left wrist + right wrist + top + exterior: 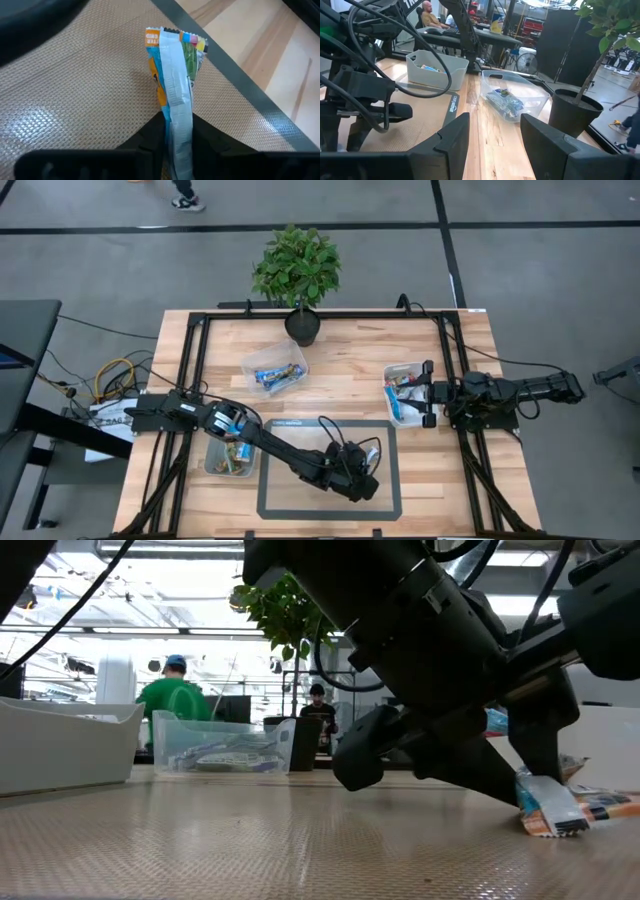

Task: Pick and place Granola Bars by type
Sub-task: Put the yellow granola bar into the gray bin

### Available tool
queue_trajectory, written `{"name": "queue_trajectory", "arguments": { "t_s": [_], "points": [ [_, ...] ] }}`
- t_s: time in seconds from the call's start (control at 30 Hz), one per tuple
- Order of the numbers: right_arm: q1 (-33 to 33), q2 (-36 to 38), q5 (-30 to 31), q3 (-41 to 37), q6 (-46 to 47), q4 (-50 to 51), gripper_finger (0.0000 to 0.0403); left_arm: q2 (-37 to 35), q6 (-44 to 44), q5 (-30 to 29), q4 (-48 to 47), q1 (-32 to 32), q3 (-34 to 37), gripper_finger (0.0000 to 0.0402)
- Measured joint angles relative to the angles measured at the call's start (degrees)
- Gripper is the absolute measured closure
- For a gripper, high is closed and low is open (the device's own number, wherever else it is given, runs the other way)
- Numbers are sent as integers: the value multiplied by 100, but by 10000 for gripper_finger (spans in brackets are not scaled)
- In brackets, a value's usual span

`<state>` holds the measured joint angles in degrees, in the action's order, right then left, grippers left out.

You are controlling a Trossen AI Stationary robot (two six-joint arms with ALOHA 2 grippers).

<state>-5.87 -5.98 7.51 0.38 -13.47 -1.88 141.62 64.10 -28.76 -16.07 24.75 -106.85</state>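
My left gripper (pixel 177 131) is shut on one granola bar (pixel 175 75), a blue, orange and green wrapper with a silver seam. It stands low over the tan mat (pixel 300 490) near the mat's right side, and shows in the low view as left gripper (pixel 528 780). More blue bars lie in the far clear bin (pixel 275 370). Brown-gold ones are in the left bin (pixel 228 457), and red-white ones in the right bin (pixel 403 393). My right gripper (pixel 492 137) is open and waits level over the right bin, touching nothing. My left gripper pinches the bar between its two fingers at the bar's near end (pixel 179 112), the fingers lying along the bar. They come slanting down from above. The bar hangs tilted below the fingertips, and its free end (pixel 553 824) rests on the mat.
A potted plant (pixel 300 275) stands at the table's far edge. Black frame rails (pixel 195 360) run along the left, right and far sides. The mat's dark border (pixel 235 75) lies just beyond the held bar. People (pixel 178 700) are in the room behind the table.
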Motion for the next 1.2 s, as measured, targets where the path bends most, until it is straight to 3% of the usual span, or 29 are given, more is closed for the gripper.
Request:
{"name": "queue_trajectory", "arguments": {
  "t_s": [0.23,0.6,0.87,1.2],
  "points": [
    [0,0,0,0,0,1,232,37,-456,154,-318,46,-347,363],
    [0,0,0,0,0,-3,232,-441,-611,-344,-2376,246,-1081,369],
    [0,2,0,0,0,-4,232,-1093,2,-80,-4272,345,-1086,370],
    [0,2,2,0,0,-8,232,-1840,1614,699,-7127,345,-1090,370]
  ]
}}
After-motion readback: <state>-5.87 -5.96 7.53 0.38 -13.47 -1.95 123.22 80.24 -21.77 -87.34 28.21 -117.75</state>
